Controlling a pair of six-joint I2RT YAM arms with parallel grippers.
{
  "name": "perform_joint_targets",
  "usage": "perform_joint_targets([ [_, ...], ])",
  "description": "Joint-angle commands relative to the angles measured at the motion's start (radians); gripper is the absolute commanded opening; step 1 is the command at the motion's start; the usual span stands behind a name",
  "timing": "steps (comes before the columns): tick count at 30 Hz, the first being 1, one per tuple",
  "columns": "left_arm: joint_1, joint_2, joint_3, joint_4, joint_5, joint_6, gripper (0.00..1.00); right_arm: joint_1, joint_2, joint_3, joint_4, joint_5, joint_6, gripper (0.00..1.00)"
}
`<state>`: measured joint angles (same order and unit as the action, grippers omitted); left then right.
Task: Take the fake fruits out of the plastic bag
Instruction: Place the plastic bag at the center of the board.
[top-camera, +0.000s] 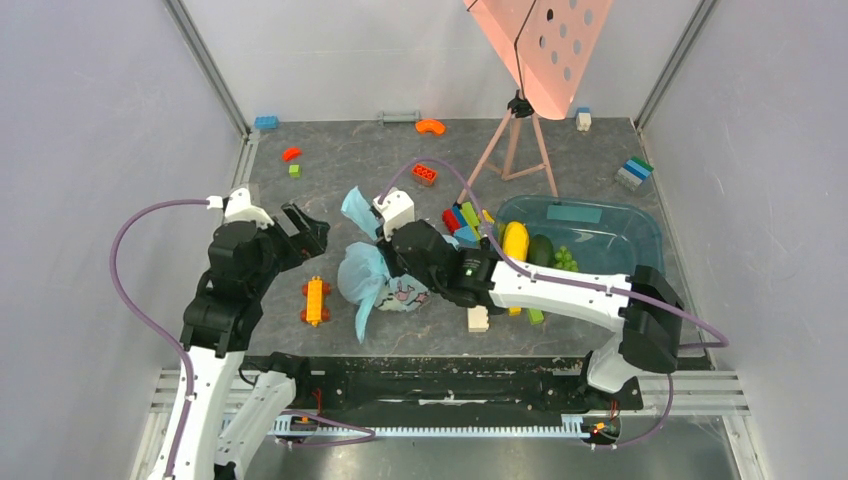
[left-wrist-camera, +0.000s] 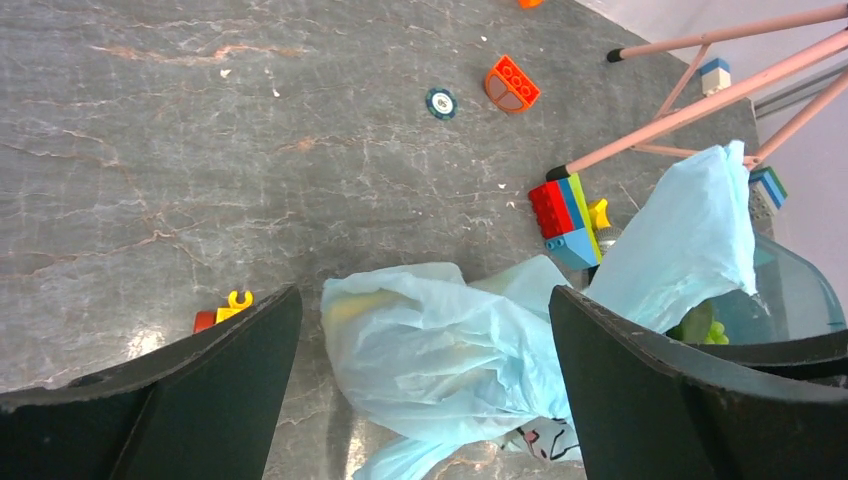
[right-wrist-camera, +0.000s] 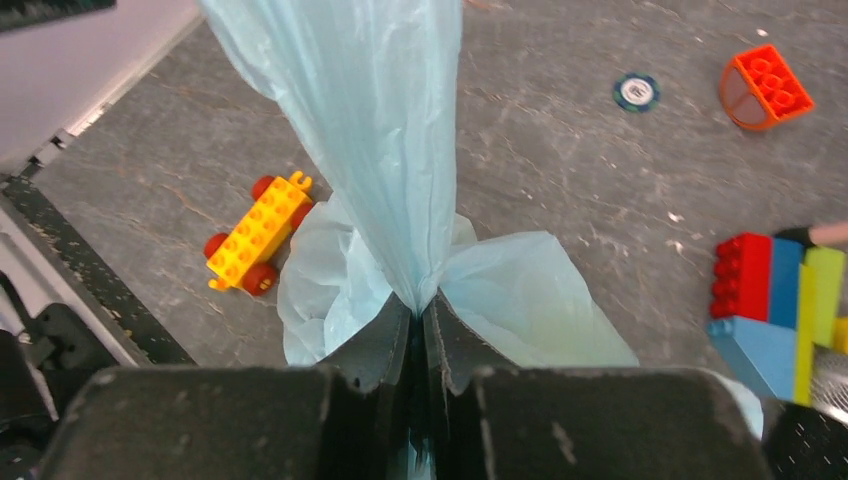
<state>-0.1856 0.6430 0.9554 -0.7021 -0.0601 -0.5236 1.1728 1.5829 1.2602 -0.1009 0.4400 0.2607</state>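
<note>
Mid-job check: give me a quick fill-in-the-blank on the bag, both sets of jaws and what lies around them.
1. The right gripper has its jaws ____ on the plastic bag.
2. The left gripper hovers over the bag with its jaws ____.
3. The toy car beside the bag has a ____ body and red wheels.
4. In the top view, the teal tub sits to the bag's ____.

Missing words: shut; open; yellow; right.

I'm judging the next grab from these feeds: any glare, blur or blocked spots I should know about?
Top external: even light, sharp; the right arm covers part of the plastic bag. Left wrist: table crisp, a pale sheen beside the open left tool, whose fingers are dark and featureless. Right wrist: right tool soft-focus, shut on the bag, which blocks the upper middle.
</note>
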Motion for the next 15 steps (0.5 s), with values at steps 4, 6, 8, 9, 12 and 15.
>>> perform_joint_targets([
  [4, -0.002, -0.019, 0.012, -0.019, -0.074, 0.061, 1.00, -0.113, 0.038, 0.055, 0.202, -0.289, -0.026, 0.09],
  [6, -0.002, -0.013, 0.007, -0.017, -0.075, 0.065, 1.00, -0.164, 0.052, 0.040, 0.251, -0.389, -0.026, 0.15],
  [8, -0.002, -0.004, -0.002, -0.008, -0.072, 0.066, 1.00, -0.221, 0.073, 0.036, 0.278, -0.497, -0.041, 0.21],
  [9, -0.001, 0.000, -0.004, -0.003, -0.067, 0.067, 1.00, -0.241, 0.090, 0.042, 0.268, -0.530, -0.044, 0.25],
  [12, -0.002, 0.018, -0.012, 0.006, -0.059, 0.072, 1.00, -0.276, 0.101, 0.042, 0.209, -0.533, -0.077, 0.39],
  [15, -0.001, 0.026, -0.026, 0.023, -0.061, 0.073, 1.00, -0.276, 0.045, -0.021, 0.211, -0.473, -0.119, 0.63],
])
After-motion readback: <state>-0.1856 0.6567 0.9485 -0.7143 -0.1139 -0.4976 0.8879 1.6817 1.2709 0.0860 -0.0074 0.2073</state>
